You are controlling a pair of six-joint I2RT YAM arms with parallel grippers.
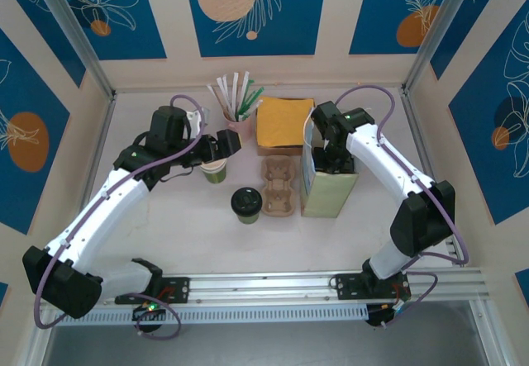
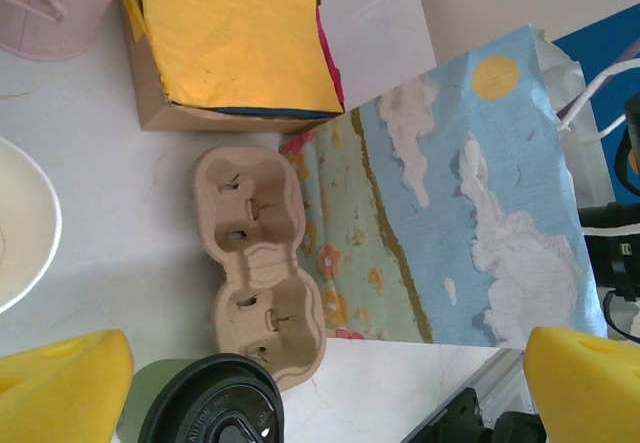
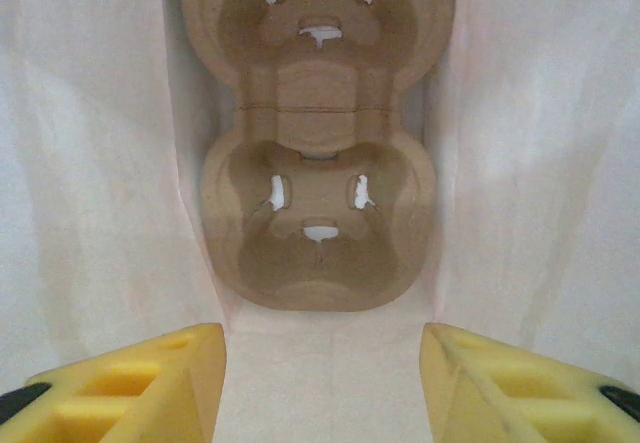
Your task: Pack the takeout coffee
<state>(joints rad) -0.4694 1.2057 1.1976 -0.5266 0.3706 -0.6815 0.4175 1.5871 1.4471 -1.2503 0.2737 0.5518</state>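
Lidded takeout coffee (image 1: 246, 203) stood upright just nearward of my left gripper (image 1: 225, 145), jaws wide, empty; right gripper (image 3: 322, 383) half-open at bag (image 1: 329, 188).

takeout coffee (image 1: 246, 205): olive-green cup, black lid
cup carrier (image 2: 258, 263): plain brown
bag (image 2: 480, 203): blue sky, white clouds, green flowered strip, yellow sun
box top (image 2: 235, 33): yellow
straw cup (image 1: 240, 126): pink
table (image 2: 100, 213): off-white

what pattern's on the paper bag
Paper bag: blue sky, white clouds, yellow sun, flowery green field; clearest in left wrist view.
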